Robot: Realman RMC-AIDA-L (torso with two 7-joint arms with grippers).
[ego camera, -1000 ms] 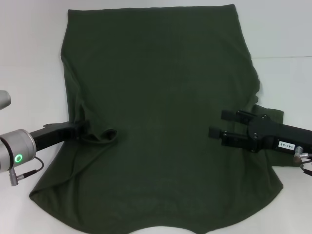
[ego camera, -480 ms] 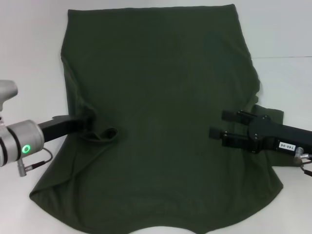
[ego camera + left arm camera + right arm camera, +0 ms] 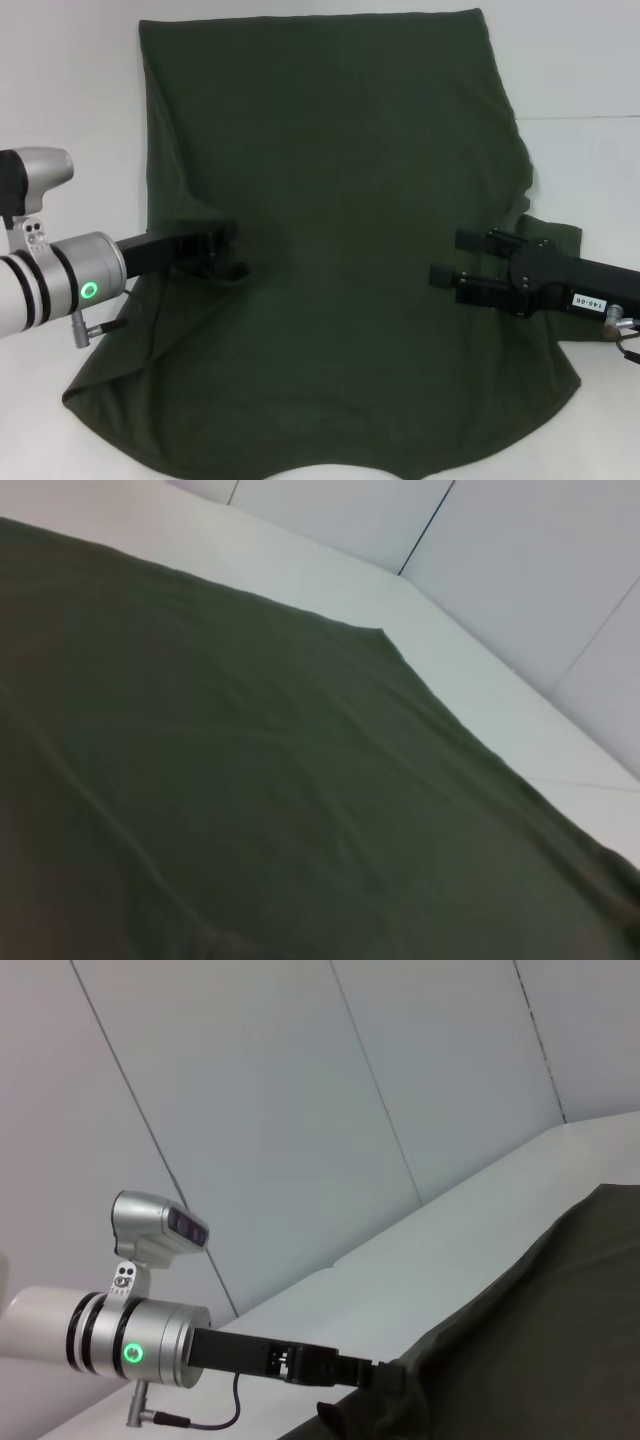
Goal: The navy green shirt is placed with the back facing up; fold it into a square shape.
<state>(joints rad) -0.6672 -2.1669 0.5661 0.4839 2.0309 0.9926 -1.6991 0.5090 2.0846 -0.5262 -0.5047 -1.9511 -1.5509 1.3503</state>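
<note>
Status: early stage of folding, no square formed yet. Navy green shirt (image 3: 330, 260) spread over white table (image 3: 70, 90), plain side up, far edge straight near the back of the table, near edge curved at the front; no lettering visible. Left side: sleeve area drawn inward over the body, forming a fold line along the left edge and a small bunched loop of cloth at the tip of the left gripper (image 3: 218, 240). Left gripper positioned low over the cloth on the left side, reaching inward toward the middle; fingertips buried in dark cloth, appears clamped on the folded-in sleeve edge, confirmed in the right wrist view where the left gripper (image 3: 375, 1375) meets a raised corner of cloth. Right side: right gripper (image 3: 450, 257) over the right part of the shirt, both fingers plainly parted, nothing between them. Right sleeve (image 3: 555, 235) lying flat beyond the gripper body, not yet folded in. Left wrist view: only flat cloth (image 3: 250, 800) and table, no fingers shown. Judged done: part of the left inward fold. Judged remaining: completion and flattening of the left fold, matching fold of the right sleeve and side, then folding lengthwise to bring the shirt to a square.
</note>
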